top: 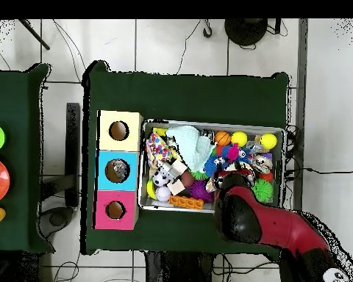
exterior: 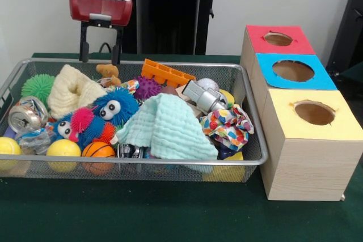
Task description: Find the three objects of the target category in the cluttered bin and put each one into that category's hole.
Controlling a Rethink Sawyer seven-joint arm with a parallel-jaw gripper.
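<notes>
Green table, bin, blue-framed hole

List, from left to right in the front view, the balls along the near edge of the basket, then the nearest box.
Yellow ball → second yellow ball → orange ball → yellow-topped box.

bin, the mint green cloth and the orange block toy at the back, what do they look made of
The bin looks like silvery metal wire mesh with a thick rim, see-through at the sides. The mint green cloth looks like soft crinkled fabric, perhaps cotton muslin, draped in folds. The orange block toy looks like glossy moulded plastic with round hollows.
</notes>
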